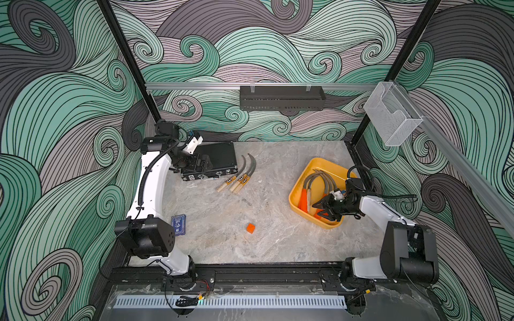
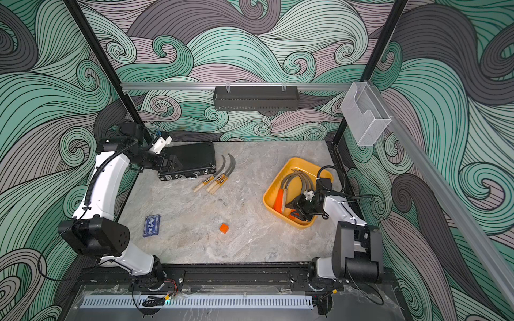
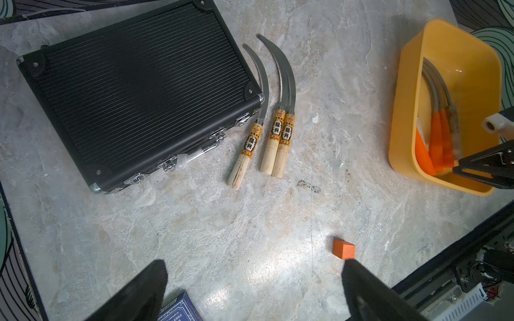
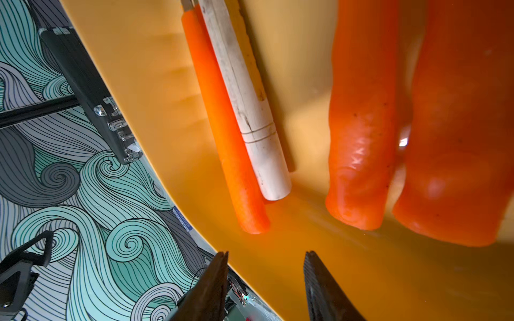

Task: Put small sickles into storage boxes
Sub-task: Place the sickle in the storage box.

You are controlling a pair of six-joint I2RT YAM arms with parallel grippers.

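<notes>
Three small sickles [image 1: 236, 178] [image 2: 215, 180] [image 3: 278, 133] with pale labelled wooden handles lie side by side on the marble table, next to the black case. The yellow storage box [image 1: 308, 169] [image 2: 281, 172] [image 3: 400, 111] [image 4: 155, 83] stands at the right and holds several sickles with grey blades [image 1: 319, 180]. Their handles are three orange ones [image 4: 361, 125] and one wooden one [image 4: 244, 97]. My right gripper [image 1: 319, 209] [image 2: 292, 208] [image 4: 265, 254] hangs over the box's near corner, jaws apart with nothing between them. My left gripper [image 1: 204, 165] [image 3: 253, 264] is open above the case's near edge.
A black ribbed latched case [image 1: 214, 158] lies at the back left. A blue card box [image 1: 178, 225] and a small orange cube [image 1: 250, 228] sit near the front. A black shelf [image 1: 282, 97] and a clear bin [image 1: 392, 114] hang on the rails.
</notes>
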